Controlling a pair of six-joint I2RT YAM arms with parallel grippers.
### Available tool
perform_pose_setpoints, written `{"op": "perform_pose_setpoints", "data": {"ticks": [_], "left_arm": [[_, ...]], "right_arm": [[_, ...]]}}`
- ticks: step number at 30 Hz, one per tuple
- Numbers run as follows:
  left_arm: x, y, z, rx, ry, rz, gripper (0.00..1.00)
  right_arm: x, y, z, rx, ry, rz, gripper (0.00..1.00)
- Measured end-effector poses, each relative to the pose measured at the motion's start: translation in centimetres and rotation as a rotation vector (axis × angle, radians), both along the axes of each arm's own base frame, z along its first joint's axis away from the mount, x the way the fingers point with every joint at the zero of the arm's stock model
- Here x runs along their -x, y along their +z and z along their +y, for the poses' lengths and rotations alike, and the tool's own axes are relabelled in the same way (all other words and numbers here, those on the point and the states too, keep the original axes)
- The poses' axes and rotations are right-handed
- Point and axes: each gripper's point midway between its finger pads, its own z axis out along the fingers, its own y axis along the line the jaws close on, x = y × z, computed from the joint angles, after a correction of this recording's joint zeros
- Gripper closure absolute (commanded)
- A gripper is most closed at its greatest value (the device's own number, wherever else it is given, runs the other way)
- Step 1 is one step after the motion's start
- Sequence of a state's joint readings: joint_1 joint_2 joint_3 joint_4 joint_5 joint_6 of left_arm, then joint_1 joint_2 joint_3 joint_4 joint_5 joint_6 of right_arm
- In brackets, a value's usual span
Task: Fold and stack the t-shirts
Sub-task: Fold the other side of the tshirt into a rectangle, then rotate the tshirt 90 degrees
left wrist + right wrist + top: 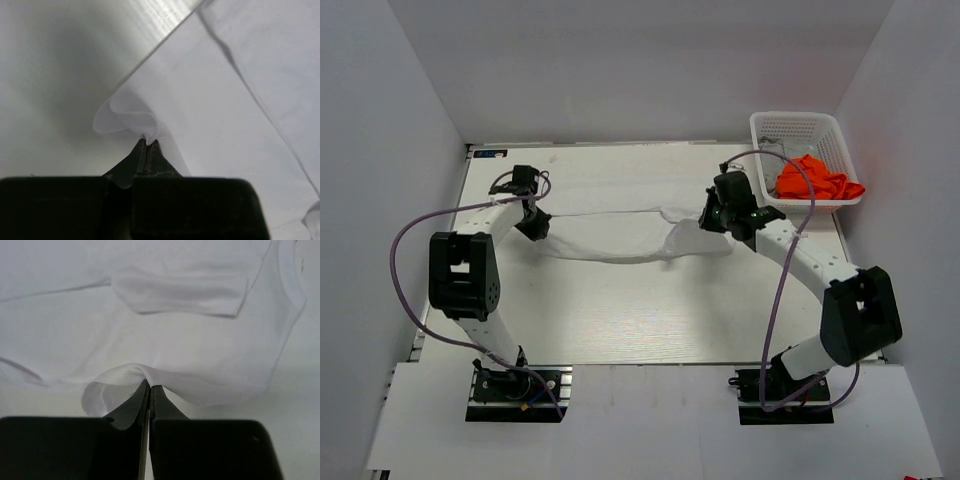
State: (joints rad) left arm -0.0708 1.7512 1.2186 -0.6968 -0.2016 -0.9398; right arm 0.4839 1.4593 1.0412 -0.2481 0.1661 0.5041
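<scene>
The large white t-shirt (620,235) lies stretched across the far half of the table between my two grippers. My left gripper (533,226) is shut on its left edge; in the left wrist view the cloth (210,100) bunches at the closed tips (148,142). My right gripper (712,218) is shut on its right edge; in the right wrist view the hem (165,340) folds over the closed tips (150,386). The orange t-shirt (818,180) lies in the basket at the back right. A bit of grey cloth (773,153) shows beside it in the basket.
The white plastic lattice basket (800,125) stands at the far right corner of the table, just beyond my right arm. White walls close in the table on the left, back and right. The arm bases sit at the near edge.
</scene>
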Motion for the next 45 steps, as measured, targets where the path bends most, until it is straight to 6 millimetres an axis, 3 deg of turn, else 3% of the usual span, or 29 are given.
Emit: {"op": "perform_pose_setpoints", "data": {"ticks": [5,11,15,16,17,18,19,20,21,23,25,27,28,29,30,34,37,41,45], "left_arm": [[-2.8,0.4,0.5,-0.006,0.019,0.015,1.00],[-5.4,0.9,2.2,-0.025,0.063,0.010,1.00],[-8.3,0.9,2.8,-0.031,0.070,-0.013,0.98],[-9.3,0.8,2.9,-0.032,0.067,-0.021,0.86],[-10.1,0.6,2.9,-0.036,0.059,-0.021,0.62],[-10.9,0.3,3.0,-0.041,0.045,-0.022,0.46],[-11.7,0.0,3.0,-0.046,0.037,-0.021,0.32],[-12.5,-0.2,3.1,-0.053,0.033,-0.021,0.25],[-13.3,-0.5,3.2,-0.061,0.034,-0.021,0.12],[-14.4,-1.0,3.4,-0.077,0.029,-0.021,0.02],[-14.9,-1.2,3.7,-0.091,0.030,-0.017,0.00],[-15.0,-0.8,3.7,-0.098,0.015,-0.019,0.00],[-15.0,-0.6,3.8,-0.102,0.006,-0.024,0.00],[-15.1,-0.3,3.8,-0.104,-0.003,-0.032,0.00],[-15.2,0.1,3.8,-0.107,-0.014,-0.044,0.00],[-15.4,1.6,3.2,-0.097,-0.077,-0.093,0.00],[-16.2,2.1,1.6,-0.059,-0.156,-0.153,0.00],[-17.1,1.3,-1.0,0.009,-0.255,-0.193,0.00],[-17.7,-1.4,-2.4,0.046,-0.308,-0.163,0.00]], "right_arm": [[-5.6,1.2,-0.3,-0.005,-0.038,-0.033,1.00],[-11.0,1.9,-0.8,0.000,-0.058,-0.066,1.00],[-14.4,1.6,-1.1,0.013,-0.065,-0.084,1.00],[-15.2,1.2,-1.2,0.017,-0.065,-0.083,1.00],[-16.2,0.4,-1.4,0.025,-0.067,-0.071,0.83],[-16.8,0.0,-1.3,0.024,-0.067,-0.069,0.63],[-17.7,-0.7,-1.3,0.030,-0.068,-0.058,0.43],[-18.7,-1.4,-1.3,0.031,-0.067,-0.047,0.35],[-20.1,-1.9,-1.2,0.038,-0.062,-0.053,0.33],[-22.2,-3.0,-1.1,0.045,-0.050,-0.058,0.33],[-23.3,-4.0,-1.0,0.059,-0.028,-0.059,0.28],[-23.0,-4.7,-1.2,0.083,-0.005,-0.045,0.28],[-22.9,-4.4,-1.3,0.091,0.006,-0.051,0.14],[-22.6,-4.3,-1.2,0.089,0.022,-0.058,0.14],[-21.6,-4.3,-1.2,0.088,0.045,-0.054,0.10],[-16.7,-3.6,-0.6,0.051,0.131,-0.020,0.10],[-13.5,-3.2,0.0,0.011,0.175,-0.004,0.10],[-11.5,-4.5,1.0,-0.032,0.198,0.039,0.10],[-10.6,-6.5,1.5,-0.057,0.195,0.100,0.10]]}}
